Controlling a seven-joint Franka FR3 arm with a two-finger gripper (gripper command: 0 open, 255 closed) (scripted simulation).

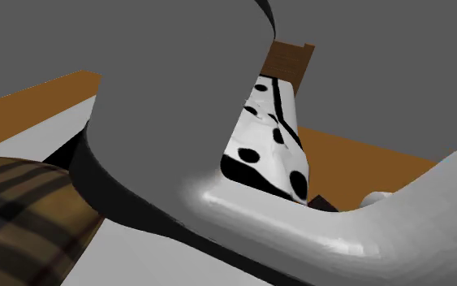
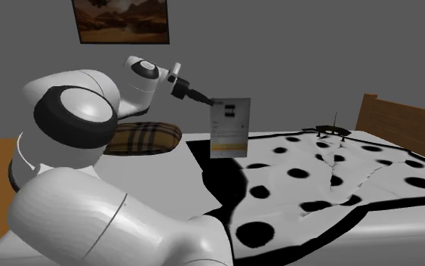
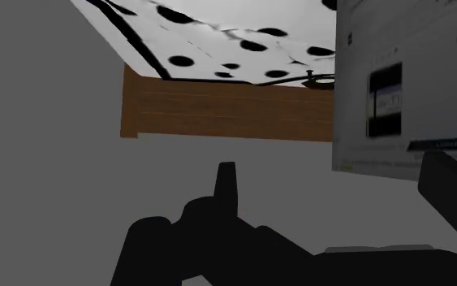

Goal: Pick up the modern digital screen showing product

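Observation:
In the second exterior view the screen [image 2: 229, 127], a flat light panel with dark blocks and an orange strip, hangs upright in the air above the near corner of the spotted bed [image 2: 316, 181]. My gripper [image 2: 207, 100] is open at its upper edge, not shut on it. In the wrist view the screen [image 3: 405, 89] stands against one black finger [image 3: 454, 195]; the other finger [image 3: 226, 187] shows apart from it, with open space between them. My own arm [image 1: 178, 122] hides the gripper and the screen in the shoulder view.
The bed carries a white blanket with black dots [image 1: 267, 146] and a plaid pillow [image 2: 143, 138]. A wooden headboard [image 2: 399, 121] stands at its far end. A small dark object [image 2: 333, 132] lies on the blanket. A painting [image 2: 120, 19] hangs on the grey wall.

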